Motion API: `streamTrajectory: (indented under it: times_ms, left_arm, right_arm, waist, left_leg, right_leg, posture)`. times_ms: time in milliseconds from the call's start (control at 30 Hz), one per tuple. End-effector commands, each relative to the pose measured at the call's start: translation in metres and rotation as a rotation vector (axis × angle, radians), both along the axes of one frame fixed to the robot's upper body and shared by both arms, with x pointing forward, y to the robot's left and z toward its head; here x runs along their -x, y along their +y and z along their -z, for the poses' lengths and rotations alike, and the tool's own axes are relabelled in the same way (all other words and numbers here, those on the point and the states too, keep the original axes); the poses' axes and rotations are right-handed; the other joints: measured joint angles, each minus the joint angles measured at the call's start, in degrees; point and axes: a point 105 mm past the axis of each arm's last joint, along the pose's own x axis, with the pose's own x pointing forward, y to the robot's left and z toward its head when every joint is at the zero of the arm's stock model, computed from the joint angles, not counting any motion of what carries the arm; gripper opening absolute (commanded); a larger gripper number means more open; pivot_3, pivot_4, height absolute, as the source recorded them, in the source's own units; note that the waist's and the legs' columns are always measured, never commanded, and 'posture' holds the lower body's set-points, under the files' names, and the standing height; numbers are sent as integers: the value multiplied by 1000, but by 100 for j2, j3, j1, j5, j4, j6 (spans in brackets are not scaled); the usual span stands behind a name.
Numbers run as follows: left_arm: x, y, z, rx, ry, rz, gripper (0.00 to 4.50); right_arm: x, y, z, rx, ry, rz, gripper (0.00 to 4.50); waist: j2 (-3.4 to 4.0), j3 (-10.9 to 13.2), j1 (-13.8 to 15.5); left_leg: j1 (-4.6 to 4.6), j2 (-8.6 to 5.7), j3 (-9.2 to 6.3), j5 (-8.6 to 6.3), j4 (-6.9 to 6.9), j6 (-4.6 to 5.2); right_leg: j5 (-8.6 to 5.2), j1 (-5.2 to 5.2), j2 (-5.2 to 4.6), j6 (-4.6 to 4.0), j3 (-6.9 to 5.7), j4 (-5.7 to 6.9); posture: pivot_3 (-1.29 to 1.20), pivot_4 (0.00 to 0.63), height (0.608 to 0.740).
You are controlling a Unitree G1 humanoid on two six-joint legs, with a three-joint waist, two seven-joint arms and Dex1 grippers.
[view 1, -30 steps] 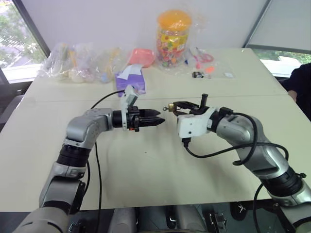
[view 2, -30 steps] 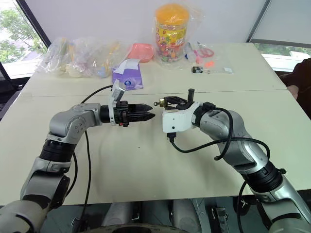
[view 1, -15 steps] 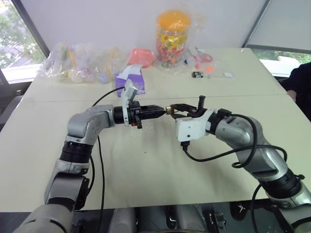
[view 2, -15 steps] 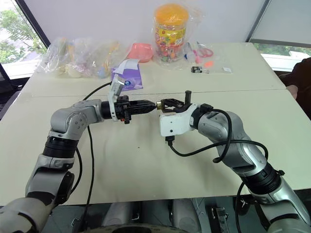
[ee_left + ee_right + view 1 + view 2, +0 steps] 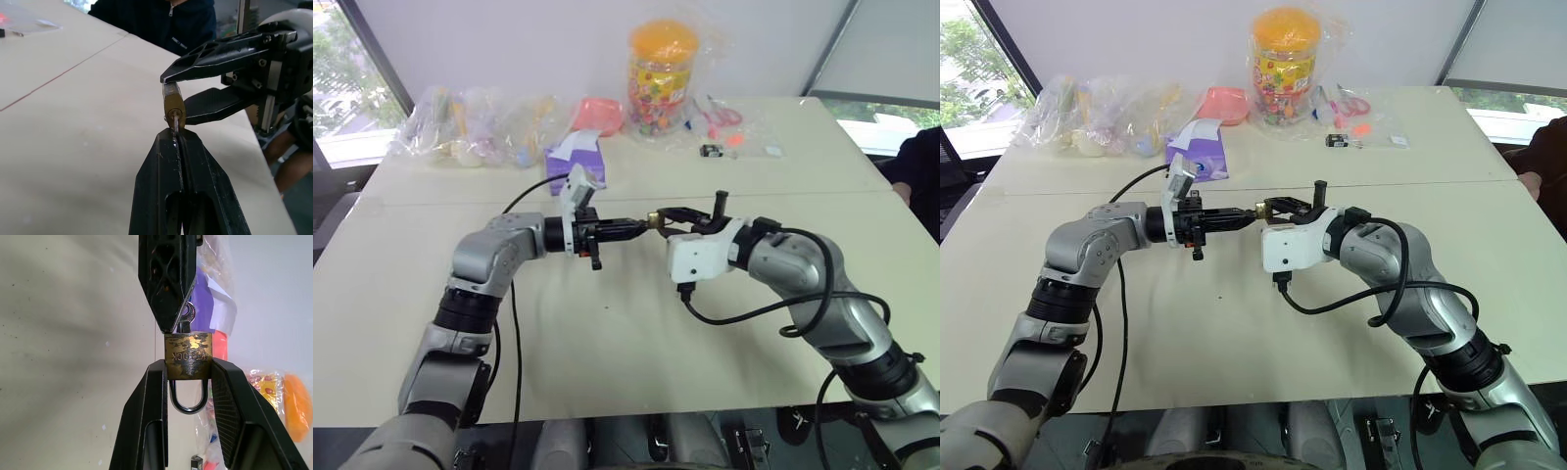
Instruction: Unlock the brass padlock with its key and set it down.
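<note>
The brass padlock [image 5: 188, 355] is a small golden block, held above the table [image 5: 607, 343] with its silvery shackle [image 5: 187, 400] pointing back between the fingers that hold it. My right gripper [image 5: 188, 363] is shut on the padlock's two sides. A key [image 5: 174, 122] sticks out of the padlock's base, and its head [image 5: 186, 316] is pinched in my left gripper [image 5: 177, 134], which is shut on it. In the head views the two grippers meet tip to tip over the table's middle, left gripper [image 5: 641, 224] against padlock [image 5: 651, 218].
At the table's far edge are a purple tissue box [image 5: 576, 160], clear bags of small items [image 5: 470, 125], a candy jar with an orange lid [image 5: 662, 78] and a small black-and-silver item [image 5: 711, 151]. A person in dark clothing [image 5: 920, 181] sits at the right edge.
The left gripper's fingers were open and a little apart from the padlock; they have reached it and shut on the key. The right gripper keeps its hold.
</note>
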Motion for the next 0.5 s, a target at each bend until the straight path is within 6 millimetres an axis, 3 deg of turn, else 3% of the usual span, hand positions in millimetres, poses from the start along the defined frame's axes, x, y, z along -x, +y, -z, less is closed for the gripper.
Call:
streamTrajectory:
  times_ms: [33,267,500]
  left_arm:
    - [2,-4,-15,19,-71,20,7]
    - [2,-4,-18,14,-100,23,7]
    - [4,-6,-19,-69,-287,64,7]
  right_arm:
    - [7,5,-18,-14,-67,-32,641]
    - [8,4,-15,3,-53,-34,641]
    - [11,4,-9,24,-14,-50,641]
  waist:
    - [0,0,0]
    - [0,0,-1]
    - [0,0,1]
  left_leg:
    - [0,0,0,0,0,0]
    - [0,0,0,0,0,0]
    - [0,0,0,0,0,0]
  right_leg:
    - [0,0,0,0,0,0]
    - [0,0,0,1,0,0]
    - [-1,0,0,-1,-1,0]
  posture:
    - [0,150,740]
    - [0,150,740]
    - [0,150,740]
